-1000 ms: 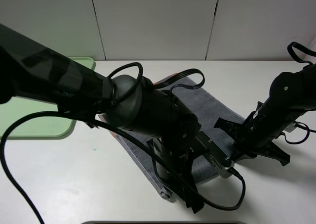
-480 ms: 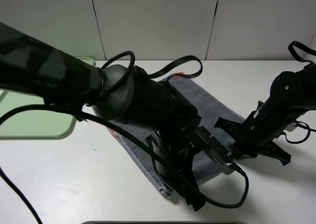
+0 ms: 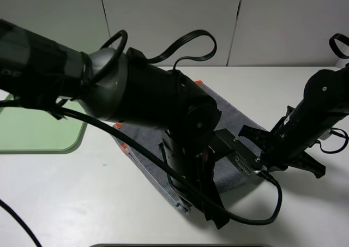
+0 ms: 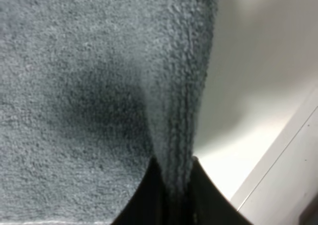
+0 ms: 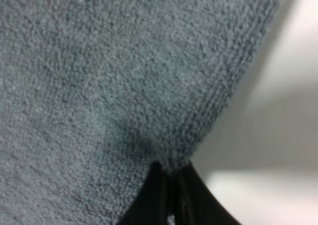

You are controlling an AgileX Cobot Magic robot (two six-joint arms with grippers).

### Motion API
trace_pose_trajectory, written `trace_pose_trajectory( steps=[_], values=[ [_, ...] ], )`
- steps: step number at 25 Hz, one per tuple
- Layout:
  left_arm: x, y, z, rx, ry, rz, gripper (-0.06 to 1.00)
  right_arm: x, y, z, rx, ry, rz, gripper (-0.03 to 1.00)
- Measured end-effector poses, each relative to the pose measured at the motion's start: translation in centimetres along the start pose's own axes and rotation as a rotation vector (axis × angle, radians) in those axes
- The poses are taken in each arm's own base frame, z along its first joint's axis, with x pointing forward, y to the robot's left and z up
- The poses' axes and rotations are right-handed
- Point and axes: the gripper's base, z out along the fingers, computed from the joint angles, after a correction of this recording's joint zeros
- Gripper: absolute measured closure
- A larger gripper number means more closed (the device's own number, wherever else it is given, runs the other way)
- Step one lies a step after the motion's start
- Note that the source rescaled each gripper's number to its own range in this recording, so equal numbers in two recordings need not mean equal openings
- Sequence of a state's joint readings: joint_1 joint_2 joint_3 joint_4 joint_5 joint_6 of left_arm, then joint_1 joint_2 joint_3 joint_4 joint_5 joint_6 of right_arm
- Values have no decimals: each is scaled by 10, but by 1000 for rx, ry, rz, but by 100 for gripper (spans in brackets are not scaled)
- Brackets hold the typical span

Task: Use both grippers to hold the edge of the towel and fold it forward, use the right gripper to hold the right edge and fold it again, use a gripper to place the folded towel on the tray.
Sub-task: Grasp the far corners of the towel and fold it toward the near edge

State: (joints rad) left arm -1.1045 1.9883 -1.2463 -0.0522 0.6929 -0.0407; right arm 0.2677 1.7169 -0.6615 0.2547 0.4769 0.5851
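The first fold is in hand. The grey towel [image 3: 232, 119] is in the middle of the white desk [image 3: 82, 203] with its near edge lifted, set on a slant from 11 o'clock to 5 o'clock. The green tray [image 3: 32, 138] sits apart from it at 9 o'clock with nothing of the towel on it. The left end effector [image 4: 171, 180] is clamped on the towel's hem [image 4: 189, 86], its two tips pinched together with a ridge of cloth bunched between them. The right end effector [image 5: 171, 178] is likewise closed on the border at the 4 o'clock side. The left wrist view shows the held edge raised off the desk. Next, I judge, both arms must keep lifting evenly and carry the held edge toward 12 o'clock, keeping the cloth taut between them so the fold lands square.
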Motion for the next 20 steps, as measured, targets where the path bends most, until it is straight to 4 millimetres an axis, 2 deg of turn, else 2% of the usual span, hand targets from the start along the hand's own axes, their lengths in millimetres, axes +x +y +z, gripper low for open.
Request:
trace_pose_trajectory(
  steps=[12,20],
  values=[
    [3,-1,-14,1,-7,-11,94,-25,38,-37,-42,20,-103,97],
    [3,-1,-31,0,-55,-45,94,-35,53,-55,-53,12,-142,97]
  ],
)
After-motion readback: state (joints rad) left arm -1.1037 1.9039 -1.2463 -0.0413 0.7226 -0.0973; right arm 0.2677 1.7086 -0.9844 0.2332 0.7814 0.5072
